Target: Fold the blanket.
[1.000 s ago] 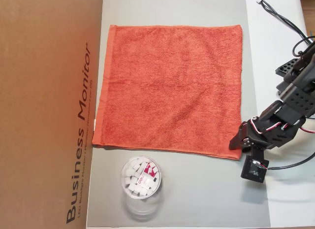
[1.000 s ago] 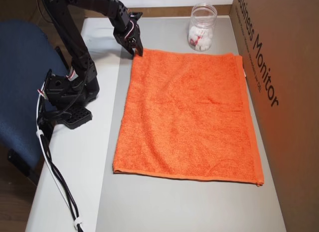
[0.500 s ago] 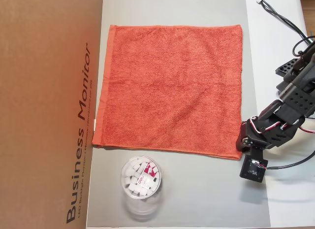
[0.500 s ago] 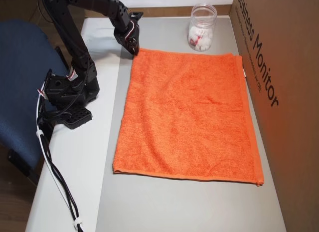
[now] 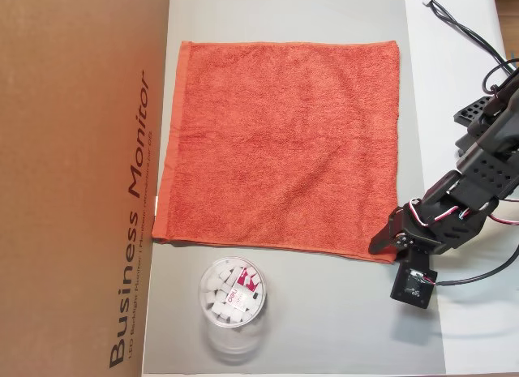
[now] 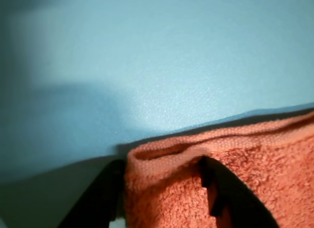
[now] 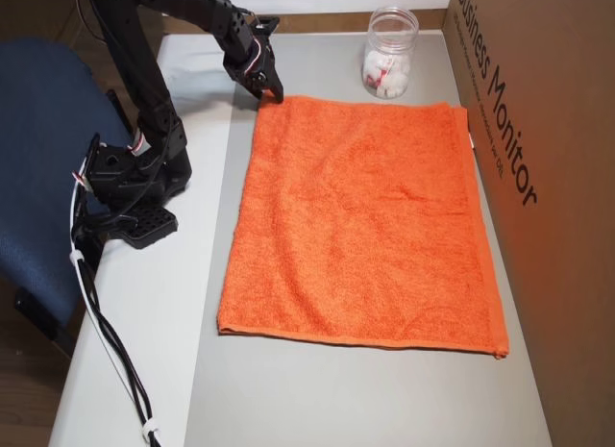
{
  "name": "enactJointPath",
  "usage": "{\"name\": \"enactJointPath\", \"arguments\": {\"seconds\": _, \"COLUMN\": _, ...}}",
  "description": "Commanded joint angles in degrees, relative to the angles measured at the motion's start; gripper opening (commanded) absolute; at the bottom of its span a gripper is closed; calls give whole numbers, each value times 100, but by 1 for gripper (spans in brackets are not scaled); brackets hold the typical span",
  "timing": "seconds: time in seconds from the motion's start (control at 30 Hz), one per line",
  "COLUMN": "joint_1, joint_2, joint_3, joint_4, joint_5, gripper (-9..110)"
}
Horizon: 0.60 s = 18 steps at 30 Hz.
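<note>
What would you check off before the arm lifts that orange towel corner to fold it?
1. Pincer at a corner of the blanket: ok, the wrist view shows a finger on each side of the hem.
2. Cloth actually clamped: cannot tell; the hem is bunched between the fingers, but firm contact is not clear.
3. Rest of the blanket lying flat: ok in both overhead views.
4. Clear tub off the cloth: ok, it stands just past the blanket's edge, not touching.
5. Cardboard box clear of the cloth: not ok; it runs right along the far edge of the blanket.
</note>
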Motion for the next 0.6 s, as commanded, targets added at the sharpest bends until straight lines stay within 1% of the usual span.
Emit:
{"name": "enactJointPath", "arguments": {"seconds": 0.0, "joint_1": 79, "joint_2": 0, "joint_3": -53, "joint_4": 26, "joint_5": 325, "gripper": 16}}
{"name": "enactJointPath", "arguments": {"seconds": 0.17, "joint_1": 176, "joint_2": 26, "joint_3": -26, "joint_4": 264, "joint_5": 589, "gripper": 16}}
{"name": "enactJointPath", "arguments": {"seconds": 0.3, "joint_1": 325, "joint_2": 35, "joint_3": -26, "joint_4": 466, "joint_5": 589, "gripper": 10}}
{"name": "enactJointPath", "arguments": {"seconds": 0.57, "joint_1": 448, "joint_2": 35, "joint_3": -26, "joint_4": 466, "joint_5": 589, "gripper": 0}}
